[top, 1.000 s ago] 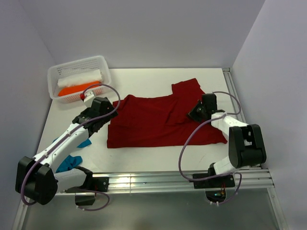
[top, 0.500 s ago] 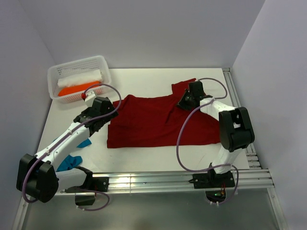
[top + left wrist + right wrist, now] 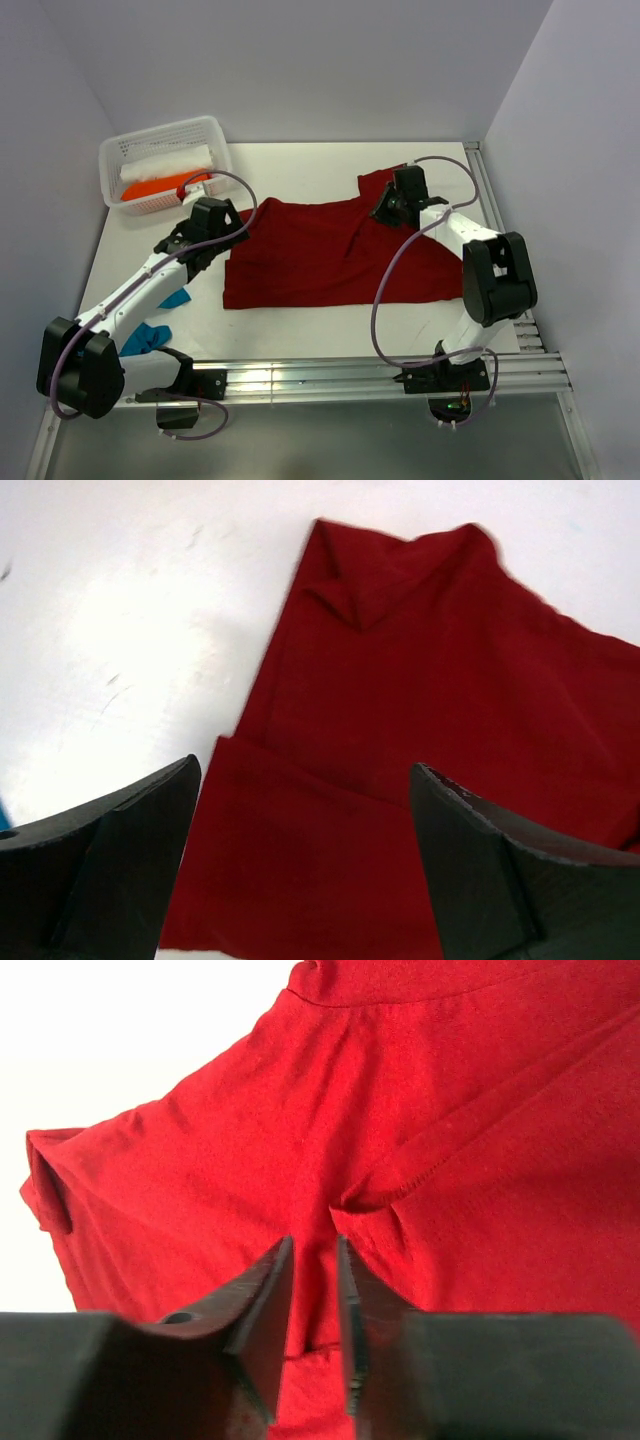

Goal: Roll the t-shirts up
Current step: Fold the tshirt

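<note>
The dark red t-shirt point(image 3: 320, 260) lies spread flat on the white table, with one sleeve at the far right. It fills the left wrist view point(image 3: 430, 730) and the right wrist view point(image 3: 220, 1160). My left gripper point(image 3: 226, 240) is open and hangs over the shirt's left edge point(image 3: 300, 865), touching nothing. My right gripper point(image 3: 382, 211) is at the sleeve seam, its jaws closed to a narrow gap above the red cloth point(image 3: 313, 1250). The teal blue t-shirt point(image 3: 150, 338) lies crumpled at the near left, partly hidden under my left arm.
A white perforated basket point(image 3: 113, 158) stands at the far left corner and holds a white roll and an orange roll. A metal rail point(image 3: 490, 190) runs along the table's right edge, and walls close in on three sides.
My right gripper moved from the shirt's right side up and left to the sleeve seam. My left gripper shifted slightly toward the far side. The shirt has barely moved.
</note>
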You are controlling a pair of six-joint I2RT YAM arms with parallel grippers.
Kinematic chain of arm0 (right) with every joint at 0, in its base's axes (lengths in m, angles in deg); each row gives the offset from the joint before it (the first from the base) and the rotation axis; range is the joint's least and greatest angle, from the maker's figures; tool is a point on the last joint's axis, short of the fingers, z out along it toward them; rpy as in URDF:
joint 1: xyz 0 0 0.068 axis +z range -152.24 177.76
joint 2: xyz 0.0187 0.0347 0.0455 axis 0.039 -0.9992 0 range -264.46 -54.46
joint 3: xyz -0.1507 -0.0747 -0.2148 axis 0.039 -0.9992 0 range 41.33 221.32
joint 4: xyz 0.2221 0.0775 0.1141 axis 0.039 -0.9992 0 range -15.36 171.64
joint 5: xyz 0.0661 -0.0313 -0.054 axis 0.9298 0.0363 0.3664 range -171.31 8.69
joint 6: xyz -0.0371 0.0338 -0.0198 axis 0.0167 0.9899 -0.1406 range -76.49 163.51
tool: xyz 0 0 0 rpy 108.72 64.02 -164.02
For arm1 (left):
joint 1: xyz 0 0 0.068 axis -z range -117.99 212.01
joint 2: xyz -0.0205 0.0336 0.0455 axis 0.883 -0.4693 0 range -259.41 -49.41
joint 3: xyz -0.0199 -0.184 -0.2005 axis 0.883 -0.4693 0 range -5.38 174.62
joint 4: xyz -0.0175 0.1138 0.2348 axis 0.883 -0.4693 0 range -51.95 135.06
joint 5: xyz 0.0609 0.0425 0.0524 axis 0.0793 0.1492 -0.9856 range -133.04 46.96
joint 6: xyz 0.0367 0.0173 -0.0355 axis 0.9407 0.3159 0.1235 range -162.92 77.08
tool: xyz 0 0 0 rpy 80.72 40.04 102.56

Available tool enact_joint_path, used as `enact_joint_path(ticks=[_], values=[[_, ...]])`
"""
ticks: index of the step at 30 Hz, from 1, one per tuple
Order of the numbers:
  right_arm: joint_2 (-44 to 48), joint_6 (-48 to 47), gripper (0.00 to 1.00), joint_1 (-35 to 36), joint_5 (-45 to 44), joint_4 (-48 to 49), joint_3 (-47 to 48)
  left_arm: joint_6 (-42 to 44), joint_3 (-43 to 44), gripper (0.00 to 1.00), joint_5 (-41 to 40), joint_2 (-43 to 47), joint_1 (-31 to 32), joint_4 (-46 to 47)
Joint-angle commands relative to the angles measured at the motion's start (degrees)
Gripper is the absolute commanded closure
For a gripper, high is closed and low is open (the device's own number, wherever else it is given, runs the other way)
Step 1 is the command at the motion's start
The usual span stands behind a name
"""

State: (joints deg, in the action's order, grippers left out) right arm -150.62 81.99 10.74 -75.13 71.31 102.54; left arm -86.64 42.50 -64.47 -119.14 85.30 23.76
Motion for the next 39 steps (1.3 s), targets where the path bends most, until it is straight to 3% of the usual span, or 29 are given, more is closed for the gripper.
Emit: enact_joint_path(ticks=[1,4,5,6,8,17,29,34,39], values=[[5.2,-1.0,0.72,-0.2,-1.8,1.4,-2.4,6.8,1.5,0.12,4.8,1.2,-0.3,8.5],[7.8,-0.8,0.74,-0.6,-1.1,3.2,-6.7,9.4,3.5,0.2,6.3,-1.6,-0.3,9.9],[8.8,-0.8,0.74,-0.8,-0.8,3.6,-7.3,10.0,4.1,0.06,6.7,-2.6,-0.3,10.1],[9.1,-0.8,0.74,-1.0,-0.5,3.7,-7.9,11.2,4.6,0.01,7.6,-4.8,-0.3,10.8],[10.1,-1.0,0.75,-1.6,0.5,4.0,-8.9,12.2,5.7,0.01,7.7,-6.9,-0.3,11.8],[11.8,-0.2,0.78,-1.8,2.7,5.8,-10.5,21.7,13.6,0.29,6.8,-21.8,-0.3,13.0],[12.4,0.3,0.78,-1.8,5.4,7.5,-12.0,28.3,25.7,0.4,6.4,-36.9,-0.8,8.9],[12.2,0.6,0.78,-1.8,6.1,8.0,-11.9,29.4,29.9,0.54,4.8,-41.2,-0.8,6.6],[12.2,0.5,0.78,-1.8,5.7,7.5,-11.8,29.3,32.0,0.59,3.0,-44.0,-1.0,4.6]])
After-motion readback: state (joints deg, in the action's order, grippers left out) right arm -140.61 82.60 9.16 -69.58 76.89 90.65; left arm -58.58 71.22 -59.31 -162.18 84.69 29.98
